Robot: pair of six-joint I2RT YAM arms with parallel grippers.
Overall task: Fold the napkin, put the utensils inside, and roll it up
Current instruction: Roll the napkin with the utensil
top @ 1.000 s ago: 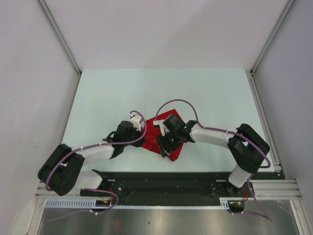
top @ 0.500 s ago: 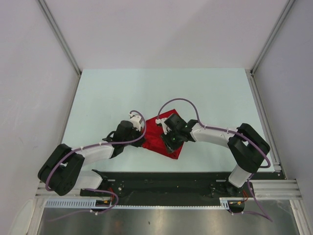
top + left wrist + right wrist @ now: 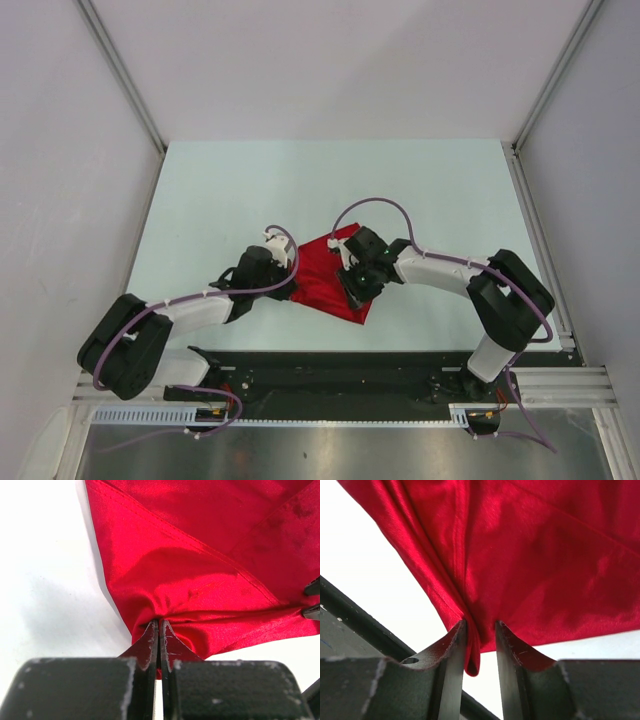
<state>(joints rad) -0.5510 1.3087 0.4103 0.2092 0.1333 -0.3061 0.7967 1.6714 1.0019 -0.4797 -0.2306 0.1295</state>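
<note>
The red napkin [image 3: 322, 275] lies in the middle of the table, stretched between my two grippers. My left gripper [image 3: 293, 284] is at its left corner. In the left wrist view the left gripper [image 3: 160, 622] is shut tight on a gathered corner of the napkin [image 3: 200, 555]. My right gripper [image 3: 351, 288] is over the napkin's right part. In the right wrist view the right gripper [image 3: 481, 624] is slightly open at a bunch of the napkin [image 3: 545, 555], with one fold hanging down against one finger. The utensils are out of view.
The pale table [image 3: 250, 190] stretches away behind the napkin. A black rail [image 3: 330, 365] runs along the near edge by the arm bases, and it also shows in the right wrist view as a dark rail [image 3: 350, 625]. Metal frame posts [image 3: 130, 90] bound the sides.
My right gripper has partly closed onto the napkin and shifted slightly forward and to the right. The cloth is pulled out flatter and wider. The left arm has stayed put, still shut on its corner.
</note>
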